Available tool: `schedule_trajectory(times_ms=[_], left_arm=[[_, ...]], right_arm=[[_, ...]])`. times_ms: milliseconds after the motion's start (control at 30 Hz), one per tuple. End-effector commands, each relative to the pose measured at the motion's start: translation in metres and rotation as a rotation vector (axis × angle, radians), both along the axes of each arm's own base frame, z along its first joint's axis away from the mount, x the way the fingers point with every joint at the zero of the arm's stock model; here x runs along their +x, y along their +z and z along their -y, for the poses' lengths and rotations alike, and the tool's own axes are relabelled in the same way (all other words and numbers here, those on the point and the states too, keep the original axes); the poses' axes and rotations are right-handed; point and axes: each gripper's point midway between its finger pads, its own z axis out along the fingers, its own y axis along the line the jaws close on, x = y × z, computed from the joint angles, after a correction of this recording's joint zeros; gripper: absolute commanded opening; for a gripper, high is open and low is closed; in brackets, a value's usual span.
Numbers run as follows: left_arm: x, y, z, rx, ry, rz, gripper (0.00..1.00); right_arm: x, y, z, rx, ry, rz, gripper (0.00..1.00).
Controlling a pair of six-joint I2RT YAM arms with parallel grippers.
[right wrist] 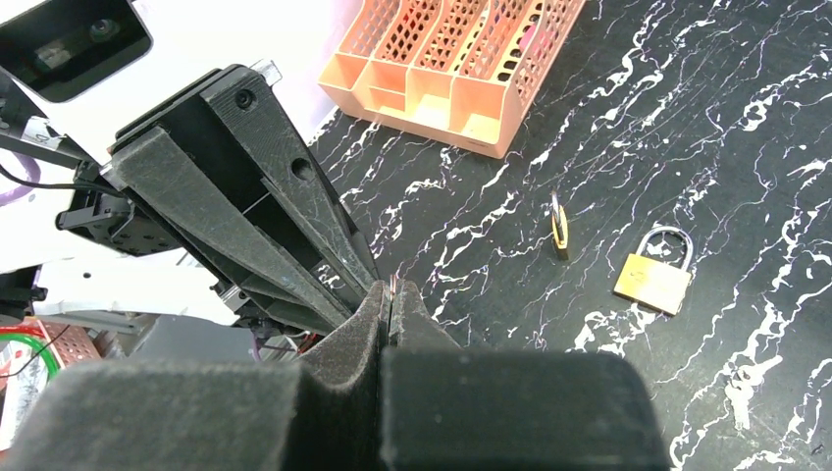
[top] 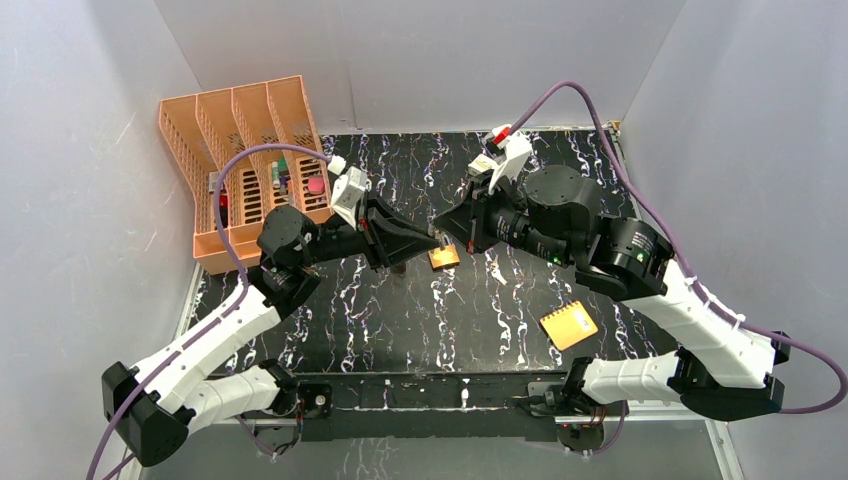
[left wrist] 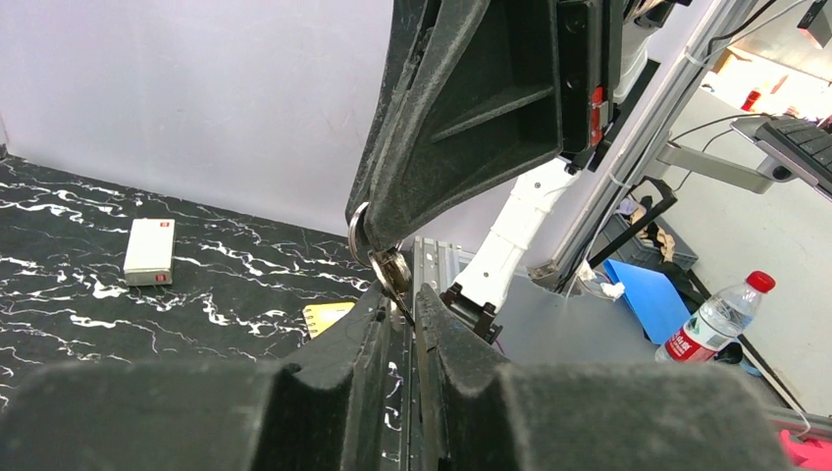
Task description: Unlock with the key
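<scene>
1. The right gripper (right wrist: 390, 294) is pressed together and pinches the key (left wrist: 390, 272) in the air, between both arms.
2. The left gripper (left wrist: 410, 306) stands almost together around the key's lower end; whether it grips, I cannot tell.
3. The left should grip firmly and leave the blade free for the padlock (right wrist: 655, 276).

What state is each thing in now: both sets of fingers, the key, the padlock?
key: held off the table, between the two grippers.
right gripper: fingers shut on the key's ring.
left gripper: fingers almost shut at the key; grip unclear.
padlock: flat on the table, shackle seated, apparently locked.
</scene>
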Motion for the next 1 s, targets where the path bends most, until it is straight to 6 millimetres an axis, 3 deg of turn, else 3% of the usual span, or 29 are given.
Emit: schedule_trajectory(times_ms=[0,233,733,967], left_arm=[[-0.013,0.023,-0.008,-0.052,-0.015,0.079,0.12],[-0.013,0.022,-0.008,-0.043,-0.016,0.081,0.0],[-0.014,0.008,-0.015,0.042,0.02,0.1,0.0],[-0.011,0.011,-0.016,0.057,0.036,0.127,0.0]], right_arm=[[0.002,0.021,0.006,0.062,-0.021,0.045,0.0],[0.002,0.021,0.006,0.063,-0.02,0.045,0.0],[-0.004,0.022,0.014,0.057,-0.006,0.059,0.0],[-0.013,0.024,0.013,0.069,0.046,0.068,0.0]])
